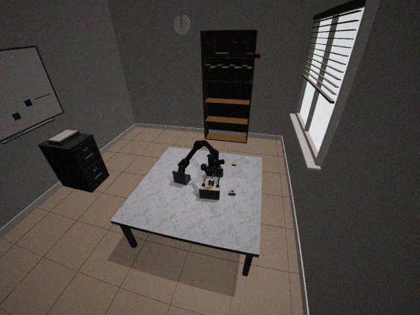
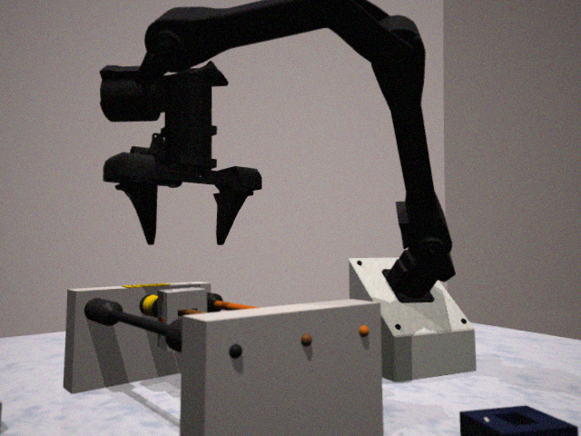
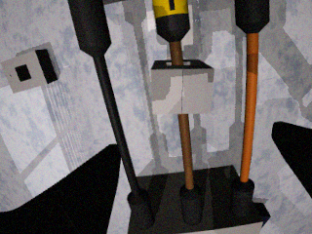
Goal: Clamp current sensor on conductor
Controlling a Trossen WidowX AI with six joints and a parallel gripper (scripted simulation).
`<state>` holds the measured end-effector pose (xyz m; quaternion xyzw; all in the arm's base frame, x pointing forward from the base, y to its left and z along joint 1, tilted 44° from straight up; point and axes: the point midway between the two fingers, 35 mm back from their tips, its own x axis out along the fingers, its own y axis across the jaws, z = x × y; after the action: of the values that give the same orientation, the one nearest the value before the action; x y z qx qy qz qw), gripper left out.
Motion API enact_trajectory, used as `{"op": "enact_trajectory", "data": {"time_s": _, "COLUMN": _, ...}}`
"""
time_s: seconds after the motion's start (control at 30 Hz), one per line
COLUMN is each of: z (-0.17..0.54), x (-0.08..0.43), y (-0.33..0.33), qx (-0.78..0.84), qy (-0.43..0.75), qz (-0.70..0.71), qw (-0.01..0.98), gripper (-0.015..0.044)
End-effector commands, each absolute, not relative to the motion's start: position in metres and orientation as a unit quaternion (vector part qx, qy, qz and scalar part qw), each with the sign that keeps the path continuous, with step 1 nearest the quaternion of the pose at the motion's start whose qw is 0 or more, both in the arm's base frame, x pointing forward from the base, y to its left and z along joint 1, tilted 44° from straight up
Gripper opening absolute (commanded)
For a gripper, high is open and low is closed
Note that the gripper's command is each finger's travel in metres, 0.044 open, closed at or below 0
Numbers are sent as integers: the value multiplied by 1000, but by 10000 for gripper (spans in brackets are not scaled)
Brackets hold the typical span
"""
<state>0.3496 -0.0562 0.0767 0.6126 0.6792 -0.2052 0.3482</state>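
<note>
The current sensor (image 2: 182, 300) (image 3: 197, 93), a pale grey block, sits around the middle, brown conductor (image 3: 186, 151). Its two halves meet at a thin seam on top; no gap shows between them from above. A yellow sleeve with a black mark (image 3: 171, 7) (image 2: 150, 304) is on this conductor beside the sensor, cut off by the wrist view's top edge. The arrow and the latch cannot be made out. My gripper (image 2: 185, 243) (image 3: 195, 140) is wide open and empty, pointing down, well above the conductors and clear of the sensor.
A black conductor (image 2: 145, 322) (image 3: 114, 117) and an orange one (image 2: 234, 304) (image 3: 250, 112) flank the brown one between two upright end walls (image 2: 281, 375) (image 2: 79, 338). A small block with a square hole (image 1: 231, 192) (image 3: 36, 70) and a yellow object (image 1: 233, 164) are on the table.
</note>
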Motion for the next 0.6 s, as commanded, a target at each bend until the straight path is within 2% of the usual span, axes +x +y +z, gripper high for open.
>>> {"op": "enact_trajectory", "data": {"time_s": 0.0, "z": 76, "x": 349, "y": -57, "qx": 610, "qy": 680, "qz": -206, "qw": 350, "gripper": 440}}
{"op": "enact_trajectory", "data": {"time_s": 0.57, "z": 76, "x": 349, "y": -57, "qx": 610, "qy": 680, "qz": -206, "qw": 350, "gripper": 440}}
